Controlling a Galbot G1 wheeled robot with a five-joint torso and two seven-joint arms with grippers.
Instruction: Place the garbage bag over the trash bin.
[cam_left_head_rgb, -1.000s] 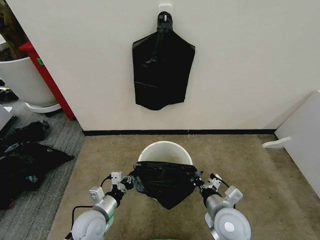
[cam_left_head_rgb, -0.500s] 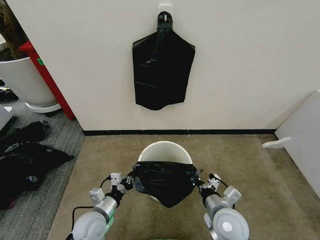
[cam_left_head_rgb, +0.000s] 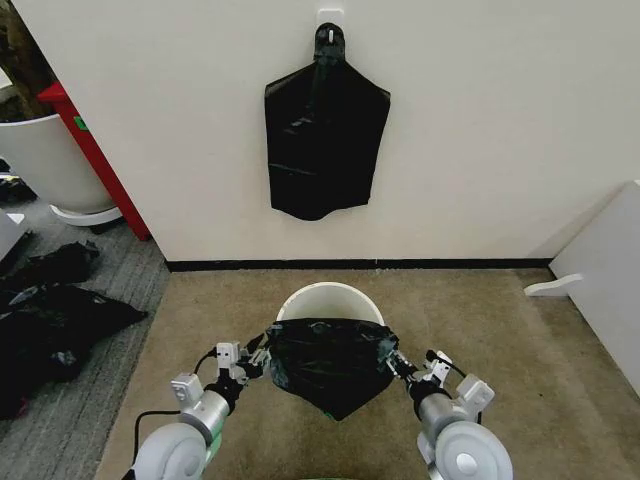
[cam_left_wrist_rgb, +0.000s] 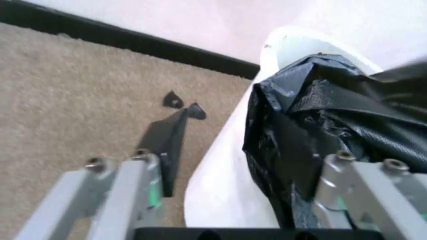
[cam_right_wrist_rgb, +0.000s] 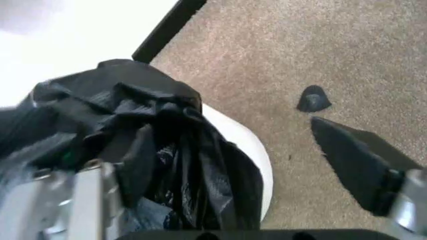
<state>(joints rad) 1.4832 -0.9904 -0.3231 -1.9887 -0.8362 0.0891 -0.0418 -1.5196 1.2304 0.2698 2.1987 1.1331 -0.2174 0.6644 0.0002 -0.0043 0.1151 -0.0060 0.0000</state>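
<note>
On the beige carpet just in front of us, in the head view, the trash bin (cam_left_head_rgb: 330, 297) stands near the wall, and the garbage bag (cam_left_head_rgb: 328, 362) is stretched across its near half, its far rim still bare and a point of slack hanging down the near side. Our left gripper (cam_left_head_rgb: 252, 362) is at the bag's left corner and our right gripper (cam_left_head_rgb: 395, 365) at its right corner, but from here we cannot tell whether either one is pinching the film. Farther off, a black sheaf of bags (cam_left_head_rgb: 325, 135) hangs from a hook on the wall, a large white tub (cam_left_head_rgb: 45, 160) sits at far left, and dull heaps of plastic (cam_left_head_rgb: 50, 320) lie on the grey floor to the left. In the left wrist view, the left gripper's jaws stand wide apart, one finger over the carpet and the other against the bunched bag, which lies draped on the bin's rim without being clamped. In the right wrist view, the right gripper's jaws are likewise spread wide, the crumpled bag mounded beside one finger and the other over bare carpet. We judge the main risk is that the loose, slippery film slides off the rolled rim or falls into the bin, since only the near edge is covered and neither gripper grips it.
</note>
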